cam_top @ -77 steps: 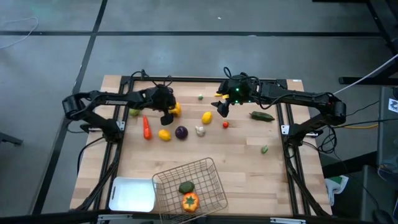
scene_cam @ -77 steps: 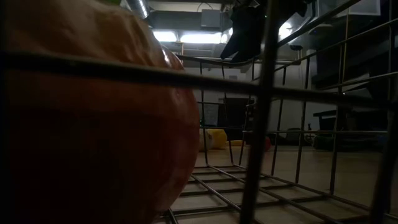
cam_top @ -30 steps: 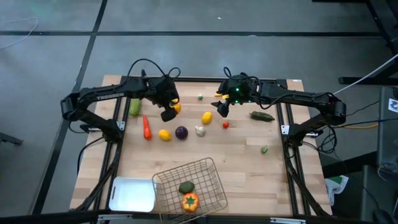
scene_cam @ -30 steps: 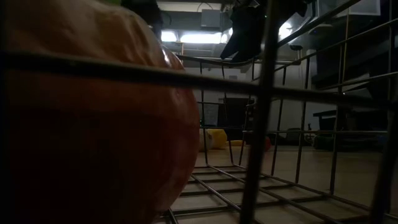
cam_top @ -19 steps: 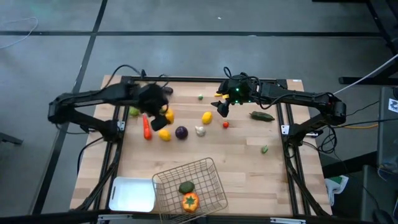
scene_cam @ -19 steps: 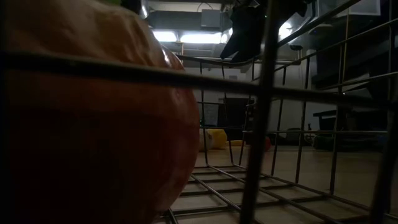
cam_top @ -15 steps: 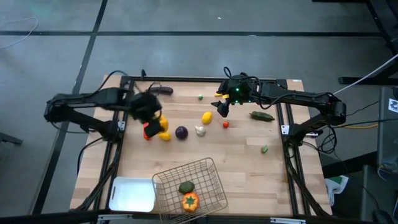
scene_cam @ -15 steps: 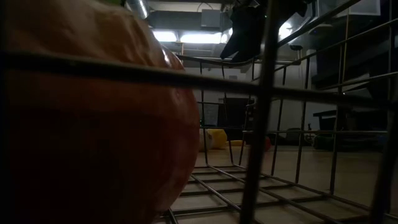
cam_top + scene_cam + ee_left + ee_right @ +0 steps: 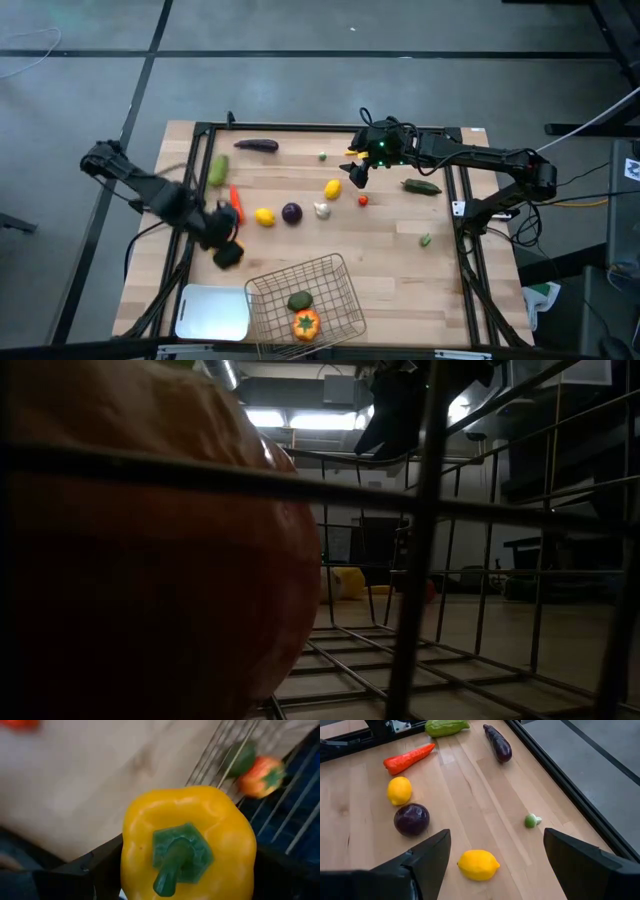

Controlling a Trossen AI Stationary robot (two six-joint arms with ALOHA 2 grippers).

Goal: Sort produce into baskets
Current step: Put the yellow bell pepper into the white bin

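A yellow pepper [image 9: 187, 845] with a green stem fills the left wrist view, and my left gripper [image 9: 224, 250] is shut on it above the table's near left, just beyond the white tray [image 9: 213, 312] and near the wire basket [image 9: 340, 285]. In the high view the gripper hides the pepper. The basket holds an orange pepper [image 9: 306, 324] and a green piece [image 9: 299, 301]. My right gripper [image 9: 352, 172] hangs open at the far middle, above a lemon [image 9: 478, 864]. My left gripper pinches the yellow pepper by two opposite sides [image 9: 131, 865] between its two fingers [image 9: 97, 870]. The fingers come from above, slanting steeply down. The pepper is lifted clear of the table, its stem end toward the wrist camera.
Loose produce lies across the far half: eggplant [image 9: 256, 145], cucumber [image 9: 218, 169], a red piece [image 9: 236, 203], lemon [image 9: 265, 216], purple onion [image 9: 291, 212], garlic [image 9: 321, 210], green pepper [image 9: 421, 186], small green pieces [image 9: 425, 240]. Bare wood lies right of the basket.
My left gripper has swung from the far left part of the table toward the near edge, carrying the yellow pepper clear of the table, and has rolled at the wrist. It now hangs close to the tray and the basket. My right gripper has kept still.
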